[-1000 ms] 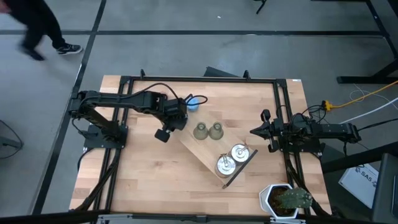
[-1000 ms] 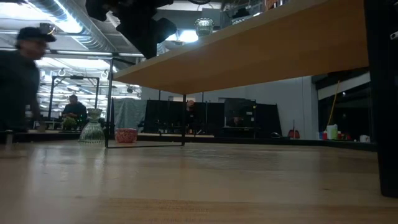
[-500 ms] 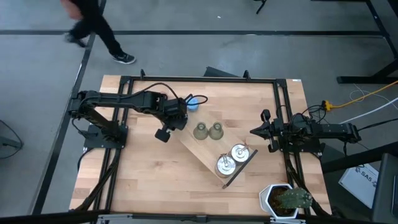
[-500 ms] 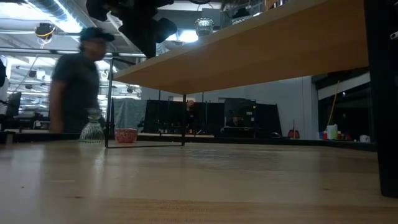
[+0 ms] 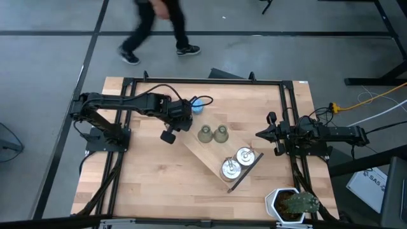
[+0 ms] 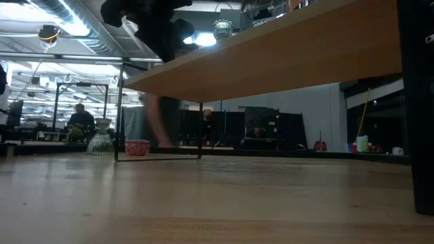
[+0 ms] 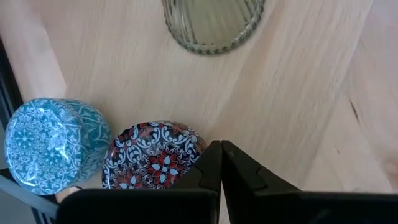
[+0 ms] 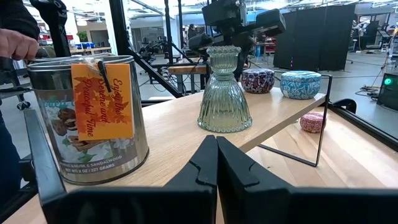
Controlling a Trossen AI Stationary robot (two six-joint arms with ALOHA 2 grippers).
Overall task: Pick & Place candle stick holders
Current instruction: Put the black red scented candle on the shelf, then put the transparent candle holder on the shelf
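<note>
Glazed, patterned purple holder (image 7: 152, 154) beside blue holder (image 7: 53, 144) at the tray's (image 5: 213, 166) eleven o'clock end: probably hard, slick, breakable; best pinched across the sides. Left claw (image 7: 220, 163) pressed shut, empty, just above. Right claw (image 8: 216, 163) shut, parked at three o'clock.

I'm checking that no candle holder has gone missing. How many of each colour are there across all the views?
Olive-green holders: 3, two on the raised tray and one down on the table
Silver holders: 2
Blue holder: 1
Purple holder: 1
Pink holder: 1
Total: 8
</note>
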